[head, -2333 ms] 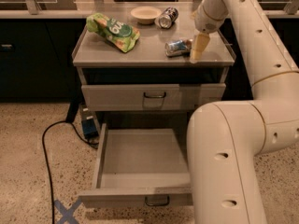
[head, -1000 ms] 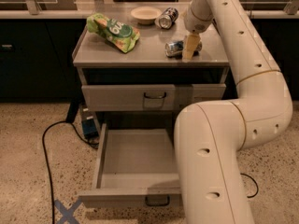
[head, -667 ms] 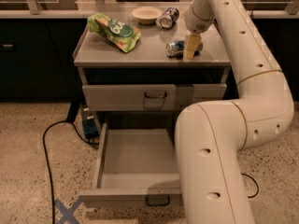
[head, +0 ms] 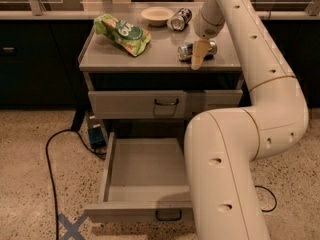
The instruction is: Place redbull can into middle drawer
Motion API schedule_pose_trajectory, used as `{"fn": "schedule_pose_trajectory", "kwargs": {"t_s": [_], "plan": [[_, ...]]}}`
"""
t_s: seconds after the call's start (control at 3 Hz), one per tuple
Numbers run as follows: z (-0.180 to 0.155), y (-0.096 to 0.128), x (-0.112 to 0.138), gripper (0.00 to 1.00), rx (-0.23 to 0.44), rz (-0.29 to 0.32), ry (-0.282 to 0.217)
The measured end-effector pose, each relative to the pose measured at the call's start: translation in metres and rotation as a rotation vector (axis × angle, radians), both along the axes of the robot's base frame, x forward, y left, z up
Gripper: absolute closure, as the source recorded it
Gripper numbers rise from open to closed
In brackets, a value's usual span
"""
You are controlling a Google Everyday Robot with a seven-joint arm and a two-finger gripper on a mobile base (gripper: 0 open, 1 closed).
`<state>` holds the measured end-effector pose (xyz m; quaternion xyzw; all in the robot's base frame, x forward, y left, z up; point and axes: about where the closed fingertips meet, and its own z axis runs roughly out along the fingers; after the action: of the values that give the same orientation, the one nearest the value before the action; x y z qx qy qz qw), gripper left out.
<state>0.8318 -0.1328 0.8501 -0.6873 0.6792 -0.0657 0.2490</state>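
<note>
The redbull can, slim and silver with blue patches, lies on its side at the right of the grey cabinet top. My gripper reaches down from the white arm and sits right at the can's middle, its tan tip covering part of the can from the front. The middle drawer is pulled far out below, wide and shallow, with nothing inside it. Its dark loop handle shows on the front. My arm's big lower segment hides the drawer's right side.
On the cabinet top lie a green snack bag, a white bowl and a darker can. The upper drawer is closed. A black cable and a blue tape cross lie on the floor at left.
My gripper has moved left from the redbull can's right end to its middle. Over the last second it has held nearly still. The can and the drawer have not moved.
</note>
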Motion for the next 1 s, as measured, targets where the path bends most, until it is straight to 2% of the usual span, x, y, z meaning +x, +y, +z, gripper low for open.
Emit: {"fn": "schedule_pose_trajectory", "kwargs": {"t_s": [1.0], "plan": [[0.006, -0.0034, -0.0051, 0.0, -0.011, -0.027, 0.014]]}}
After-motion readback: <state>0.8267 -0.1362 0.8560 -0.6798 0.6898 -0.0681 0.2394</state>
